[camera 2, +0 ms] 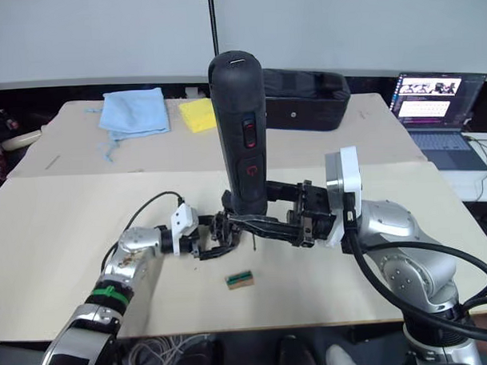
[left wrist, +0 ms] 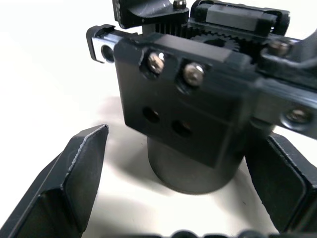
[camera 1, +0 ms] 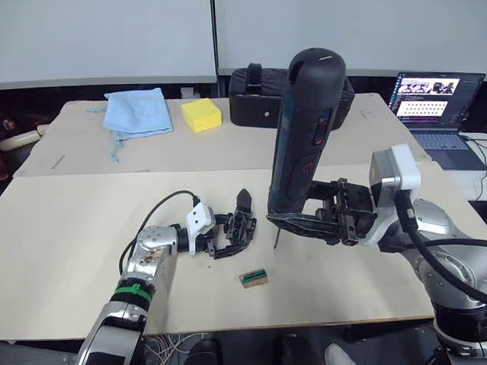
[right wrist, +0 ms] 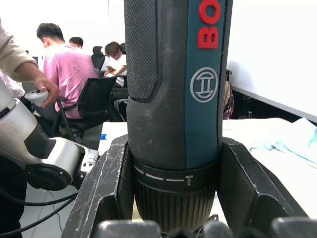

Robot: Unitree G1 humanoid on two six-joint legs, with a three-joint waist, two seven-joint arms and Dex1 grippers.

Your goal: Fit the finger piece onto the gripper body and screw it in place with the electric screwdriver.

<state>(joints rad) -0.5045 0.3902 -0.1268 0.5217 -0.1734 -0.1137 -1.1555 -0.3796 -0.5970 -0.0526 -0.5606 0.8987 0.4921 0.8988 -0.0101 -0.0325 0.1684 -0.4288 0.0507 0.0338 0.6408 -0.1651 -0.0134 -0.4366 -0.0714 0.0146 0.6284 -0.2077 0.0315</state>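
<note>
The right hand [camera 1: 297, 221] is clamped around the upright electric screwdriver [camera 1: 304, 136], its bit pointing down at the desk [camera 1: 85, 236] just beside the gripper body [camera 1: 237, 231]. The left hand [camera 1: 229, 235] stands spread, its fingers [left wrist: 74, 178] flanking the gripper body without touching.

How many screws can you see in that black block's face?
2: both sit side by side in the upper row of the gripper body face, above two empty holes. Others on neighbouring parts may be hidden.
</note>
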